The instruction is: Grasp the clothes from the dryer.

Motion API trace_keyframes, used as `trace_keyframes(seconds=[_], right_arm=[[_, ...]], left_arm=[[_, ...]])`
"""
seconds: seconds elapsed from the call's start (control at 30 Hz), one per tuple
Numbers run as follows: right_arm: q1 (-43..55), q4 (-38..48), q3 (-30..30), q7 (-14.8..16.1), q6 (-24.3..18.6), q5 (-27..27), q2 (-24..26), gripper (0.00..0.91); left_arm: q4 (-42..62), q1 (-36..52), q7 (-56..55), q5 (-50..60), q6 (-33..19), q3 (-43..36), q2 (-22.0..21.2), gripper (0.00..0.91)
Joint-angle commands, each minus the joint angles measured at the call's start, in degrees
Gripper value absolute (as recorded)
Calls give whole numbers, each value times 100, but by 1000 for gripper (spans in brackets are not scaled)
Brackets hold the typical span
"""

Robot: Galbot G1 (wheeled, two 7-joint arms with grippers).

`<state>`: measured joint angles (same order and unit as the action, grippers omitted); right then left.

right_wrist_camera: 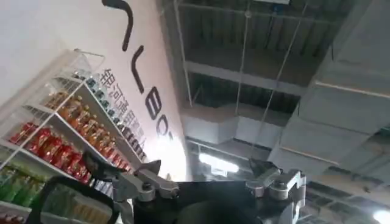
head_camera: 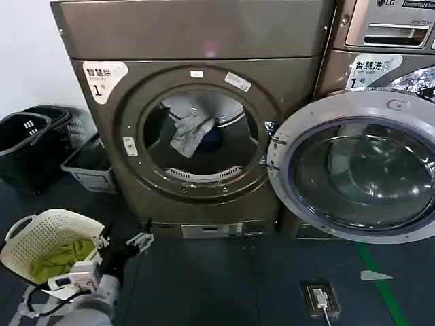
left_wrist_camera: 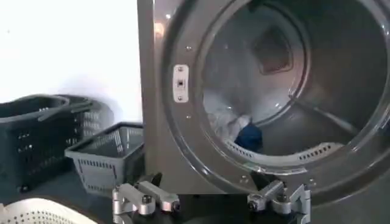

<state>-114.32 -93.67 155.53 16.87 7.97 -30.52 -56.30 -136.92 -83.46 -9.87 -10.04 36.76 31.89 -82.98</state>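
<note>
The bronze-brown dryer stands with its chrome-rimmed glass door swung open to the right. Inside the drum lie the clothes, a light grey-white bundle with a dark blue piece. In the left wrist view the clothes rest low in the drum behind the porthole rim. My left gripper is low over the floor, in front of the dryer and to its left, well short of the porthole. It is open and holds nothing. My right gripper points up at the ceiling, open and empty.
A white basket holding a yellow-green cloth sits beside my left arm. Dark baskets and a grey basket stand left of the dryer. The open door partly covers the LG machine. A floor socket lies ahead.
</note>
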Motion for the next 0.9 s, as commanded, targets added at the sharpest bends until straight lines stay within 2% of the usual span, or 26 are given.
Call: trace_keyframes(seconds=[0.03, 0.57, 0.9], right_arm=[[9, -8, -13, 5, -7, 0, 2, 907], [62, -40, -76, 31, -24, 7, 3, 907], [84, -13, -105, 84, -296, -132, -15, 907]], left_arm=[[25, 6, 0, 0, 9, -3, -6, 907], [75, 27, 2, 18, 12, -36, -26, 907], [121, 67, 17, 52, 12, -90, -52, 907]])
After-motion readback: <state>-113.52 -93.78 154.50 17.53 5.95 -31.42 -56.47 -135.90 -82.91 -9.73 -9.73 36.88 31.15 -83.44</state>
